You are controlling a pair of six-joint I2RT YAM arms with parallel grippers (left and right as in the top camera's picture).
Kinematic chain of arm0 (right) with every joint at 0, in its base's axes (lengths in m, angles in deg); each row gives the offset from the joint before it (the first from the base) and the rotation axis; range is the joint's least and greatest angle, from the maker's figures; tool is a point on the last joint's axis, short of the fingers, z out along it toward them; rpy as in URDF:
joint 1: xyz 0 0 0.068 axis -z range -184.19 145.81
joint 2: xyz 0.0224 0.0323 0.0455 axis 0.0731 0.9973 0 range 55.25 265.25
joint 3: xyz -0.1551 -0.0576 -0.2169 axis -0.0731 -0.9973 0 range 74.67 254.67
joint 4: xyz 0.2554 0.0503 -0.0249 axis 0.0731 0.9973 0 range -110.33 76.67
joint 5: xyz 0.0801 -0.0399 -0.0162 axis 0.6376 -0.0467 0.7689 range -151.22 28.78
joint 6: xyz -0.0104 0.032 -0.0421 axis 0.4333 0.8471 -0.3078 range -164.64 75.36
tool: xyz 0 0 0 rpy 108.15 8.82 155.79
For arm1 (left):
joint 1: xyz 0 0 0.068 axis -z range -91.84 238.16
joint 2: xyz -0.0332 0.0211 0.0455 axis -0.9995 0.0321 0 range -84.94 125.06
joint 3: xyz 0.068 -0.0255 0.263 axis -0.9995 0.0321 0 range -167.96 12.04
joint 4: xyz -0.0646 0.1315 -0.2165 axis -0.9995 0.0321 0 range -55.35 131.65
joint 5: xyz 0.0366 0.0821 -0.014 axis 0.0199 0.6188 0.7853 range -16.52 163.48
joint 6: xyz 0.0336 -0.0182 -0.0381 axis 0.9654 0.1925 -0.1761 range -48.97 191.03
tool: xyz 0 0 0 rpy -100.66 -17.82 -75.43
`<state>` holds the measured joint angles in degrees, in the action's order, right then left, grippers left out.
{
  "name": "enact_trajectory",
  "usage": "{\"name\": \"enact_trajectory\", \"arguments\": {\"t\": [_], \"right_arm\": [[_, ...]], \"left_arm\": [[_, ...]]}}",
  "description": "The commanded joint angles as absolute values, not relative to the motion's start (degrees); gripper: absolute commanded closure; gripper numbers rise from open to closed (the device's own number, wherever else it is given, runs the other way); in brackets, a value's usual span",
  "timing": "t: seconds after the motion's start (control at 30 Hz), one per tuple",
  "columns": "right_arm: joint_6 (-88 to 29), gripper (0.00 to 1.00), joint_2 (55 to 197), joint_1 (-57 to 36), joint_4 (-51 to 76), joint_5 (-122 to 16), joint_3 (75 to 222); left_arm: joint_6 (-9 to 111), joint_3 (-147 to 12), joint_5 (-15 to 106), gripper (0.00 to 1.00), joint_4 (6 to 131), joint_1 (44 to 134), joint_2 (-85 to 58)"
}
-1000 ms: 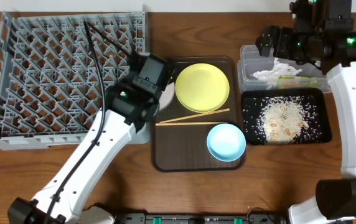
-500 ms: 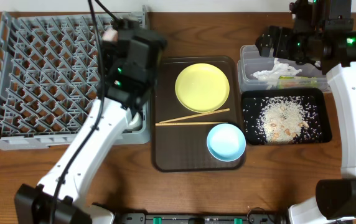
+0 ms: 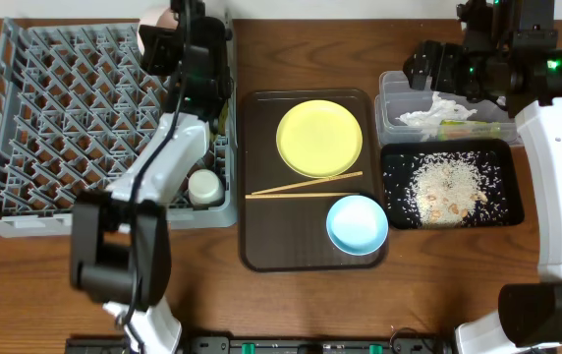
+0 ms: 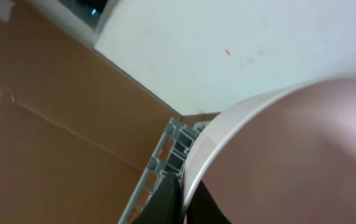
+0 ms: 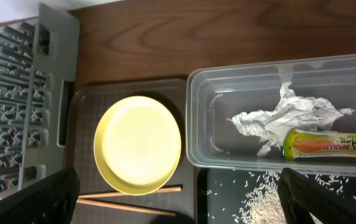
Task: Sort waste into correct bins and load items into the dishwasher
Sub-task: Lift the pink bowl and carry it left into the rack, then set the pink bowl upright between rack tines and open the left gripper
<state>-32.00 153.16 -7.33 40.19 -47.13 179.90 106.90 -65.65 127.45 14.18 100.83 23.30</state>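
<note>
Counter, contents left to right. Grey dish rack: occupies the left end. Left fingers: clamped on the rim of the white bowl, now held above the rack's far right corner; a second ago arm and bowl were by the rack's near right corner at the brown serving tray's left edge. White cup: stands in the rack's near right corner, uncovered since the arm moved off. On the serving tray, unmoved: yellow-green plate, chopsticks just below it, light-blue bowl nearest. Clear tub: holds crumpled tissue and snack wrapper. Black tray: below the tub, strewn with rice. Right fingers: spread wide, holding nothing, above the tub's left end, position unchanged.
</note>
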Motion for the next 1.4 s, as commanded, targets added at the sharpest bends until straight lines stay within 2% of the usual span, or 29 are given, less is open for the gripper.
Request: {"name": "enact_trajectory", "arguments": {"t": [0.0, 0.43, 1.17, 1.37], "right_arm": [[-31.58, 0.01, 153.53, -7.7, 40.16, -47.28, 179.88], [-31.58, 0.01, 153.53, -7.7, 40.16, -47.28, 179.88], [-31.58, 0.01, 153.53, -7.7, 40.16, -47.28, 179.88], [-31.58, 0.01, 153.53, -7.7, 40.16, -47.28, 179.88]], "left_arm": [[114.77, -66.42, 128.04, 0.92, 10.73, 99.34, 26.28], [114.69, -66.42, 123.41, 0.92, 8.37, 98.58, 32.31], [114.73, -66.42, 120.65, 0.93, 8.57, 101.05, 34.39], [114.71, -66.42, 125.27, 0.92, 0.04, 100.98, 34.45]]}}
